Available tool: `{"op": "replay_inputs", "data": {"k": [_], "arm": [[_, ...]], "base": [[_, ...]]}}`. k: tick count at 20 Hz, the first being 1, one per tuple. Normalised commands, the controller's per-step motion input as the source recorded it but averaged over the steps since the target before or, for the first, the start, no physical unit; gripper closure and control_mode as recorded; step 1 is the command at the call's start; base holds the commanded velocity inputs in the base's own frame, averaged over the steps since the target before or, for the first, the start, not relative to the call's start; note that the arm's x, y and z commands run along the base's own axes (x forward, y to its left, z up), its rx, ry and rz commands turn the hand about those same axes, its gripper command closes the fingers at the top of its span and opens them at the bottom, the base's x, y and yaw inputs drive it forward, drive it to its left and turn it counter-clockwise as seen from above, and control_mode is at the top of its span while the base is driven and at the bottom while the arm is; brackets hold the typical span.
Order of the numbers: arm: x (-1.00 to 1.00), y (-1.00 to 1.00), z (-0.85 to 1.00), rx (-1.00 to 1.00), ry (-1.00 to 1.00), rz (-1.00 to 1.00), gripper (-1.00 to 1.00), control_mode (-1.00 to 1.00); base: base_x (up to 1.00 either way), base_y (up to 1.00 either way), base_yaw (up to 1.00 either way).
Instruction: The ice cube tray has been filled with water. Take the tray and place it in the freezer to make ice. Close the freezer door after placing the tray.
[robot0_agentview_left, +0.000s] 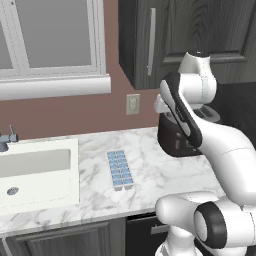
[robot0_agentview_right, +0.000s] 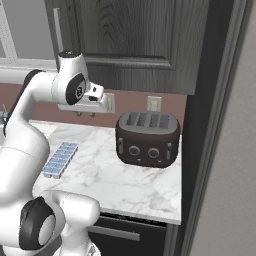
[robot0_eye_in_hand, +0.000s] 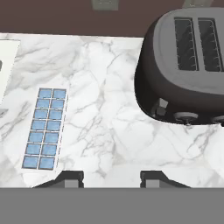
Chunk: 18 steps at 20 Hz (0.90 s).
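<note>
Hand view puts the ice cube tray (robot0_eye_in_hand: 45, 128) upper left of my fingertips, flat on the marble counter (robot0_eye_in_hand: 109, 127), its long axis running away from me toward the wall, with the water (robot0_eye_in_hand: 51, 138) level in its two rows of cells. The tray sits between the white sink (robot0_agentview_left: 40, 175) and the dark toaster (robot0_agentview_right: 147, 137), nearer the sink and about midway between the counter's front edge and the wall, touching neither. My gripper (robot0_eye_in_hand: 111, 177) hangs high above bare marble between tray and toaster, so I judge I must shift toward the sink side and descend. My jaws stand apart, holding nothing and touching nothing. Spanning the narrow width looks like the sensible grasp.
</note>
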Motion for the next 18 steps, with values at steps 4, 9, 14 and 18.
{"op": "replay_inputs", "data": {"k": [4, 9, 14, 18], "arm": [[0.00, 0.05, -0.23, 0.00, 0.00, 0.00, -1.00, -1.00], [0.01, 0.37, -0.46, 0.00, 0.00, -0.04, -1.00, -1.00], [0.00, 0.47, -0.38, 0.00, -0.02, -0.06, -1.00, -1.00], [0.04, 0.46, -0.23, 0.00, 0.00, -0.10, -1.00, -1.00]], "base": [[0.00, 0.00, 0.00], [0.00, 0.00, 0.00], [0.00, 0.00, 0.00], [0.00, 0.00, 0.00]]}}
